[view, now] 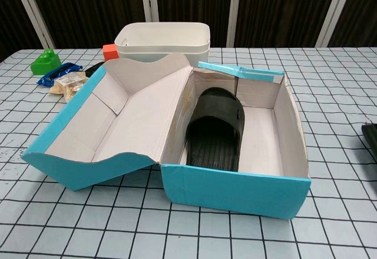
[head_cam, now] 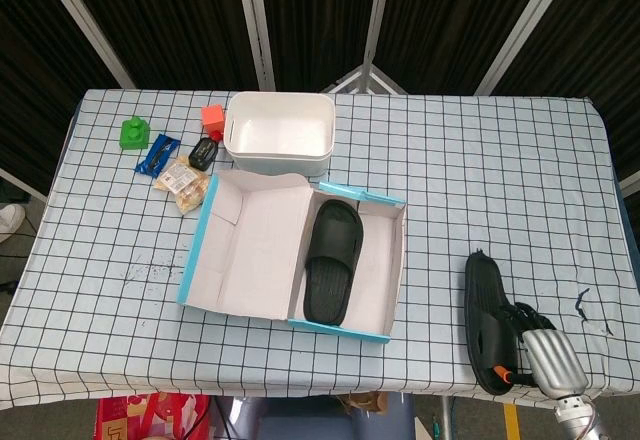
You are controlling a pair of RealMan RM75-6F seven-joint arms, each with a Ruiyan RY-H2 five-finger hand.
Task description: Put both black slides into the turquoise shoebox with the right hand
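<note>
Tablecloth (head_cam: 460, 180), slide (head_cam: 486, 310) in right hand (head_cam: 525, 345)

One slide (head_cam: 333, 262) lies in the shoebox (head_cam: 296, 256). The right hand (head_cam: 535, 352) holds the other slide (head_cam: 485, 305) near the counter (head_cam: 480, 180) edge.

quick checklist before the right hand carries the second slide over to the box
1. Second slide in the right hand: ok. The hand holds it at its toe end.
2. Free space in the turquoise shoebox: ok. The first slide lies along the left of the compartment, and the right side is bare.
3. Box lid out of the way: ok. The lid is folded open to the left.
4. Path from slide to box: ok. Only bare tablecloth shows between them.
5. Left hand clear: cannot tell, as neither view shows it.
</note>
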